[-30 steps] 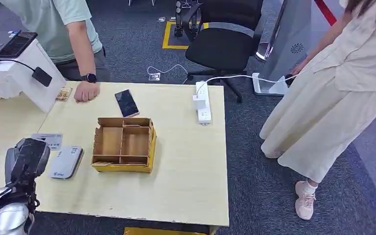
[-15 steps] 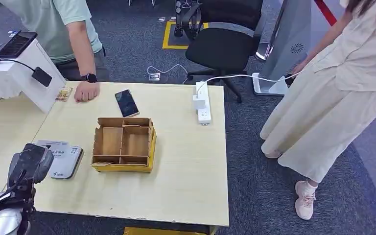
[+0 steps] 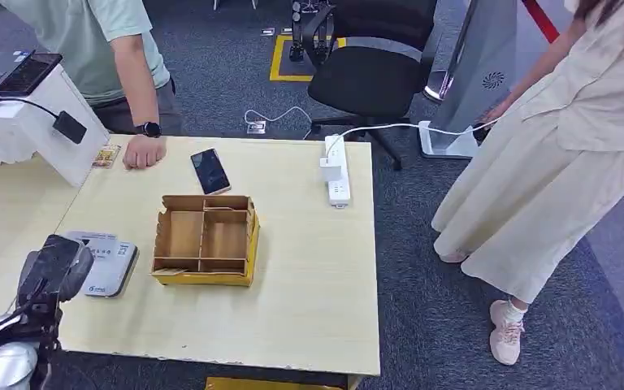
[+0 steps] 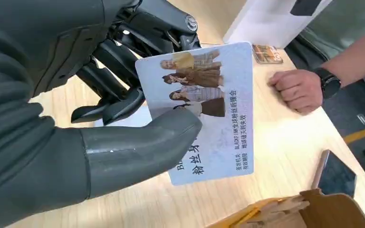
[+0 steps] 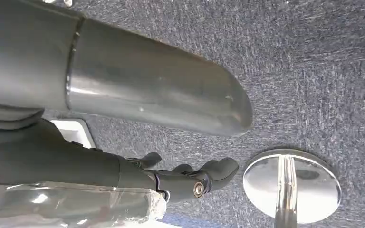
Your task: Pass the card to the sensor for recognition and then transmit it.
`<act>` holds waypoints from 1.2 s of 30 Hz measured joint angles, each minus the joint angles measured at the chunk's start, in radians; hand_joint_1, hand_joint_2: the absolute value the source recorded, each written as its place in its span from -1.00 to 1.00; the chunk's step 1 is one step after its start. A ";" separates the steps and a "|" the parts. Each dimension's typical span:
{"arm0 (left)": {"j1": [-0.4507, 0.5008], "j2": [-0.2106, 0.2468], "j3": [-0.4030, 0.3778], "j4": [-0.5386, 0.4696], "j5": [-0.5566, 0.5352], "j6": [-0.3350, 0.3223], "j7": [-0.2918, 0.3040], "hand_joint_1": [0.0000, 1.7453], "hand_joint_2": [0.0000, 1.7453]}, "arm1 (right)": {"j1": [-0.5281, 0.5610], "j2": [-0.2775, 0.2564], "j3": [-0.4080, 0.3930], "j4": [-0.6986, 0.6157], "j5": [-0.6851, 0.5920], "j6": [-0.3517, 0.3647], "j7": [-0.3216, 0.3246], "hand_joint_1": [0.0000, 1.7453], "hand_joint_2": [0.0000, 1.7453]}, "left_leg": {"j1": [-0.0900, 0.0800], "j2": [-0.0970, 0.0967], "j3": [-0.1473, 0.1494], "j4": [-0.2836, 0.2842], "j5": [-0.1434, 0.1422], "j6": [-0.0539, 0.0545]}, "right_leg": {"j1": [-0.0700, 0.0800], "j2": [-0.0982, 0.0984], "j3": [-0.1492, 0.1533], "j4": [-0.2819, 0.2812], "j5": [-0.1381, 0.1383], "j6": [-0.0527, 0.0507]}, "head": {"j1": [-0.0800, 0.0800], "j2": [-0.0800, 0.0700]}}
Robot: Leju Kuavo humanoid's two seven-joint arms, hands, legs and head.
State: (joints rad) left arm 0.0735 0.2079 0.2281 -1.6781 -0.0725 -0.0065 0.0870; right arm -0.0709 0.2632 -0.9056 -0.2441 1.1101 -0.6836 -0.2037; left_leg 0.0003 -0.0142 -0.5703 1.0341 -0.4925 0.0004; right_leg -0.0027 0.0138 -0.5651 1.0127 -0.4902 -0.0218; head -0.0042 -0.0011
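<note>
My left hand point(image 3: 53, 266) pinches a pale blue printed card point(image 4: 209, 109) between its thick thumb and dark fingers point(image 4: 119, 102). In the head view the card point(image 3: 97, 240) lies flat over the far end of the grey sensor box point(image 3: 112, 276) on the left of the table, and I cannot tell whether they touch. My right hand point(image 5: 190, 178) hangs over grey carpet with its fingers loosely apart and nothing in them.
A compartmented cardboard box point(image 3: 205, 240) sits right of the sensor, with a phone point(image 3: 210, 171) and a power strip point(image 3: 336, 169) beyond. One person's fist point(image 3: 143, 152) rests on the far table edge. Another person in a pale dress point(image 3: 552, 162) stands at the right. A white stand point(image 3: 32, 122) is at far left.
My left hand has carried the card to the right, from beside the sensor to over its far end. Over the last half second it shifted only slightly.
</note>
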 joint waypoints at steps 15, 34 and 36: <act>-0.121 -0.001 -0.100 0.062 0.000 -0.013 0.012 1.00 1.00 | -0.013 0.000 0.005 0.000 0.025 0.002 0.005 -1.00 -1.00 | 0.000 0.000 0.000 0.000 0.000 0.000 | 0.000 0.001 0.000 0.000 0.000 0.000 | 0.000 0.000; -0.221 -0.001 -0.172 0.188 -0.006 -0.013 0.033 1.00 1.00 | -0.017 0.000 0.017 0.001 0.030 0.002 0.013 -1.00 -1.00 | 0.000 0.000 0.000 0.000 0.000 0.000 | 0.000 0.001 0.000 0.000 0.001 0.000 | 0.000 0.000; -0.233 0.001 -0.178 0.217 0.002 0.008 0.032 1.00 1.00 | -0.017 0.000 0.018 0.002 0.026 0.002 0.013 -1.00 -1.00 | 0.000 0.000 0.000 0.000 0.000 0.000 | 0.000 0.001 0.000 0.000 0.001 0.000 | 0.000 0.000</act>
State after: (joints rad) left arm -0.1596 0.2091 0.0500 -1.4610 -0.0706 0.0012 0.1194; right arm -0.0877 0.2632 -0.8877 -0.2422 1.1356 -0.6821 -0.1911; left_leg 0.0002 -0.0140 -0.5700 1.0342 -0.4922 0.0006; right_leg -0.0027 0.0149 -0.5649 1.0128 -0.4897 -0.0221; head -0.0046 -0.0008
